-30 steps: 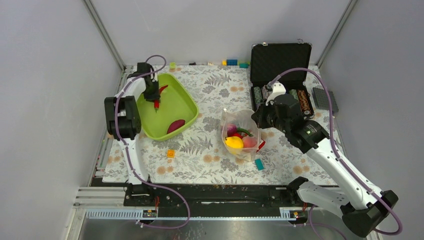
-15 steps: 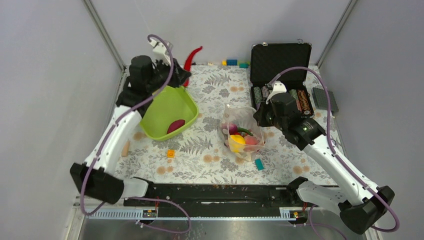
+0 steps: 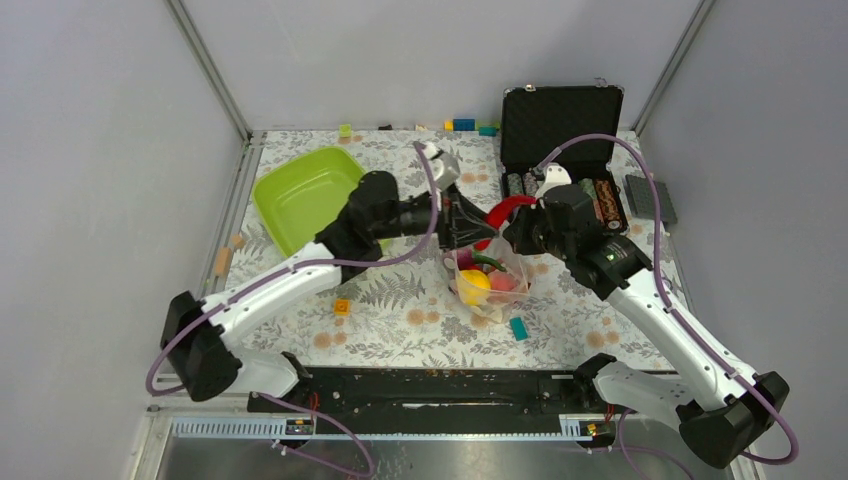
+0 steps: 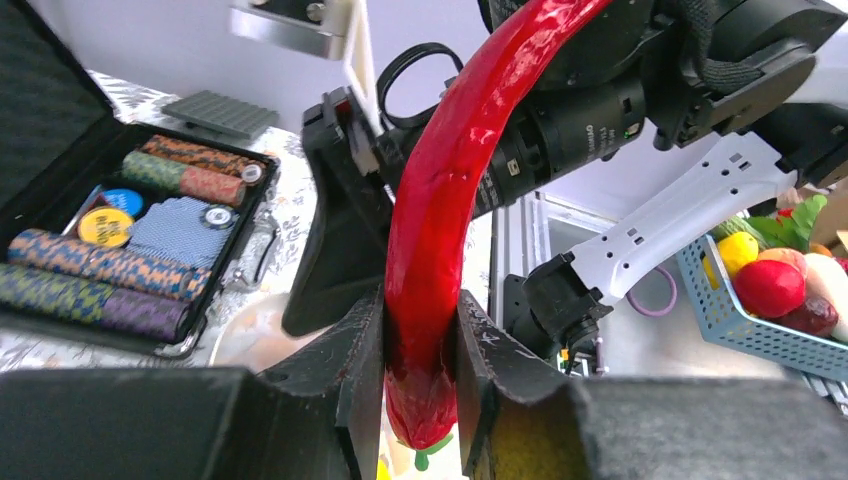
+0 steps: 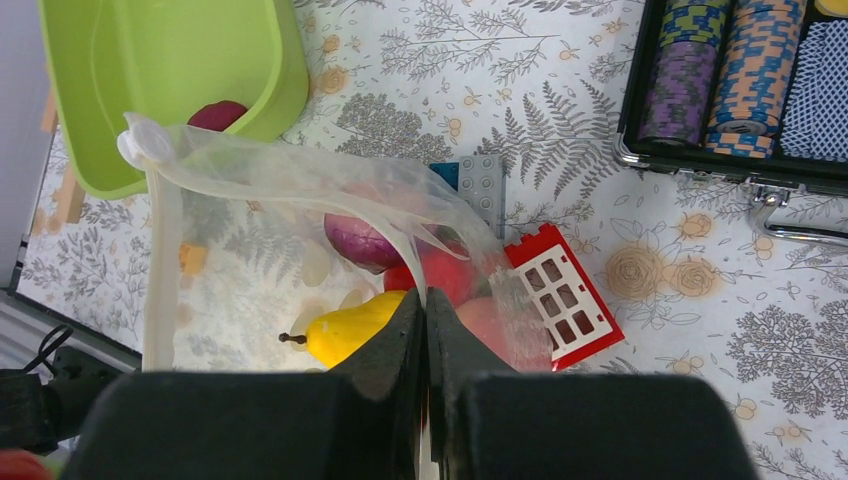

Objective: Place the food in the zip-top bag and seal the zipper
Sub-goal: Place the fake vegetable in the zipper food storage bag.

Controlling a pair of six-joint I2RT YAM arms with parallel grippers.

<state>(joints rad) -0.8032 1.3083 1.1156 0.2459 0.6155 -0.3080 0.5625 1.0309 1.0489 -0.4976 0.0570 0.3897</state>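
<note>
Two grippers: both are closed on something. The left gripper clamps the red chili near its stem end, and the right gripper pinches the rim film of the zip-top bag.
red chili: it stands between the left fingers, its curved body arching past their tips toward the right gripper.
zip-top bag: its mouth gapes ahead of the right fingers, with the yellow pear and onion just beyond their tips.
zipper: the pale strip lies well left of the right fingers, unsealed.
dark red piece: it sits in the green tub, far beyond the right fingers.
chili handling: it is probably light, stiff and glossy, so it may swivel in an end grip. Mid-body looks steadier.
bag handling: the film is thin and limp and sags unless the rim is held. The firmer strip is the best place to take it.
</note>
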